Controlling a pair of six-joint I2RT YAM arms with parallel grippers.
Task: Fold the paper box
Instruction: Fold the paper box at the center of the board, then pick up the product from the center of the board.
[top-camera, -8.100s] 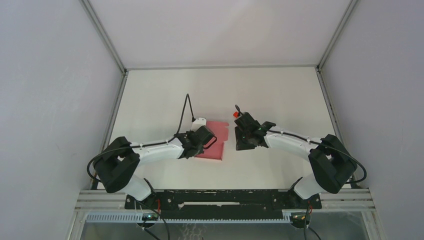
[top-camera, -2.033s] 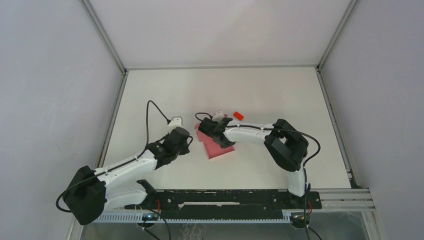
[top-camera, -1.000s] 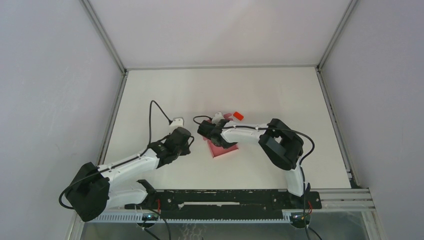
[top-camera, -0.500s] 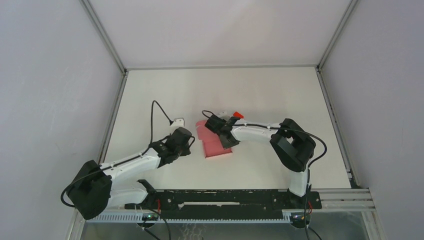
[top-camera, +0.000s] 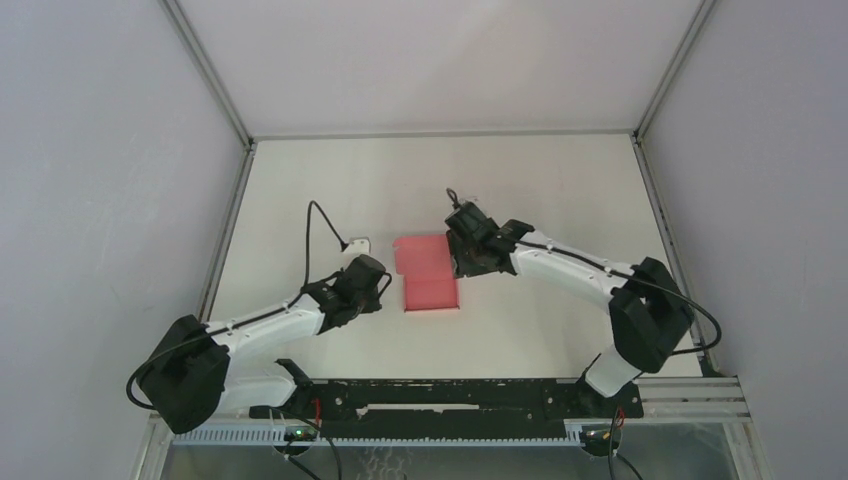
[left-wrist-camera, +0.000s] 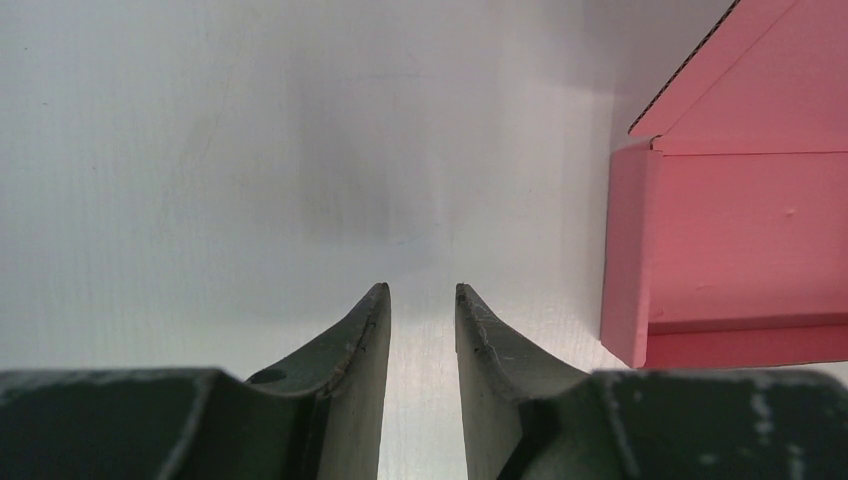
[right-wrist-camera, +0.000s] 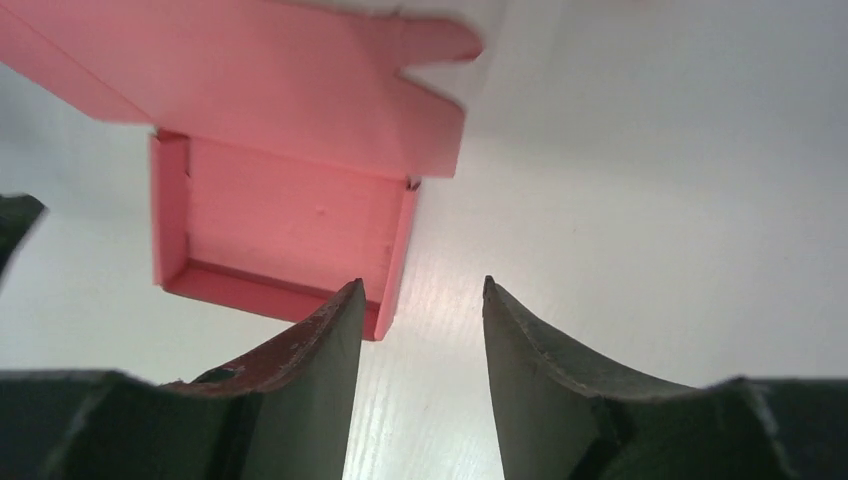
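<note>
Handling the box (top-camera: 428, 272), expect light, crease-prone card; pinch a side wall. Your left gripper (left-wrist-camera: 422, 295) is narrowly parted, the right gripper (right-wrist-camera: 420, 290) wider, both empty.

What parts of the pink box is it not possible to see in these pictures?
Left wrist view: the paper box is cut off by the right edge.
Right wrist view: its upper flap runs past the top-left edge; a finger of the right hand covers part of its near wall.
Top view: its tabs and creases are too small.
</note>
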